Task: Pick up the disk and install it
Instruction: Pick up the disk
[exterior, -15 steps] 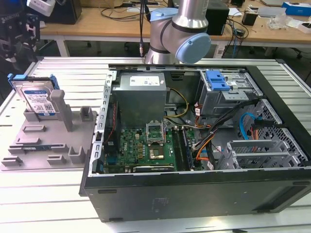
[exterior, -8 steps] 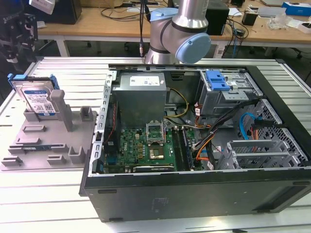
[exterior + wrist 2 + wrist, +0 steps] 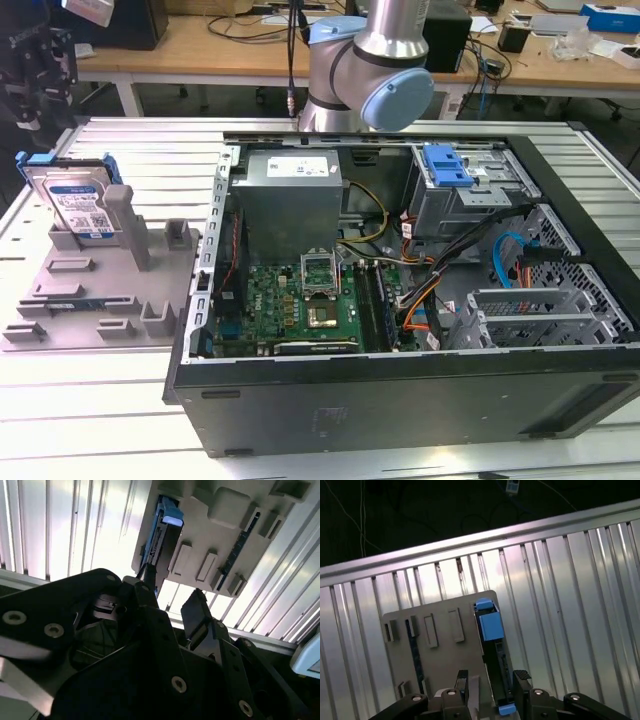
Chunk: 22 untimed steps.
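Note:
The disk [image 3: 75,200] stands on edge in a slot of a grey holder [image 3: 100,290] at the exterior view's left, silver with a white-and-blue label and a blue bracket. My gripper [image 3: 30,85] hangs above and behind it, dark against the background. In the first wrist view the disk [image 3: 490,622] runs edge-on between the two black fingers [image 3: 522,677], and the gripper [image 3: 492,676] is open, well above the disk and apart from it. The second wrist view shows the same open gripper [image 3: 171,587] over the disk [image 3: 156,537] and holder [image 3: 225,510].
An open computer case [image 3: 400,400] lies on the slatted metal table [image 3: 130,420], to the right of the holder. Inside are a grey power-supply box [image 3: 290,195], a motherboard [image 3: 300,300], cables and a silver cage with a blue latch [image 3: 447,165]. The arm's base [image 3: 370,60] stands behind the case.

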Each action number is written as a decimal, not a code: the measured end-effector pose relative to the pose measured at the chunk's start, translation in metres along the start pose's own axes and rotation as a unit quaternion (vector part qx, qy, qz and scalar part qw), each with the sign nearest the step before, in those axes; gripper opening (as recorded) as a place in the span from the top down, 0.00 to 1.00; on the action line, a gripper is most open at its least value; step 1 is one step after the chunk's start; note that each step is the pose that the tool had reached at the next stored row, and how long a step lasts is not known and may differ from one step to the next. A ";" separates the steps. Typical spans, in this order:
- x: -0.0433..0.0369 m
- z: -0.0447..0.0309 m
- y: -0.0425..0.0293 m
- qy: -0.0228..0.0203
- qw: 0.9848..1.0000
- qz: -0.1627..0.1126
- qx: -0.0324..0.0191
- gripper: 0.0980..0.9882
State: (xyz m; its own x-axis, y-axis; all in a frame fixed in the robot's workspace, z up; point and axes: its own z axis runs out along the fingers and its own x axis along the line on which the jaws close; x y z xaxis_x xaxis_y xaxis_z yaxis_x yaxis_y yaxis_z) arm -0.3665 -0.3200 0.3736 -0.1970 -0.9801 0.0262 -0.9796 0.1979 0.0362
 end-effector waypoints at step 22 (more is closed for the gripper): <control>-0.0063 0.0093 0.0356 0.003 0.997 -0.069 0.015 0.57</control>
State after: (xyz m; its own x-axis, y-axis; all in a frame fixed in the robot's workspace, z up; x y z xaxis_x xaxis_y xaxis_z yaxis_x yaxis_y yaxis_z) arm -0.4004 -0.3070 0.3654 -0.0595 -0.9978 0.0286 -0.9982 0.0598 0.0104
